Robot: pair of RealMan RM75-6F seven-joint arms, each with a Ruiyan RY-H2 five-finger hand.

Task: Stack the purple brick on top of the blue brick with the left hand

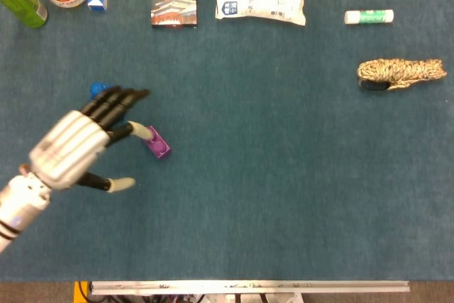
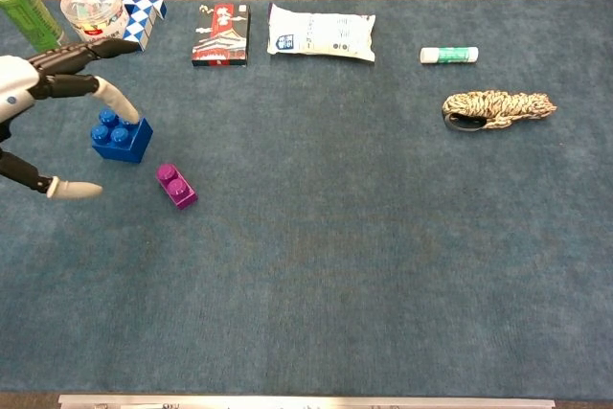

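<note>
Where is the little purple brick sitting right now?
The purple brick lies flat on the left part of the table, just right of and nearer than the blue brick. The open left hand hovers beside it, not touching.

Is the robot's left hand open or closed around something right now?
Open. The left hand holds nothing: its fingers are spread apart above the table, and the small purple brick lies free on the cloth.
</note>
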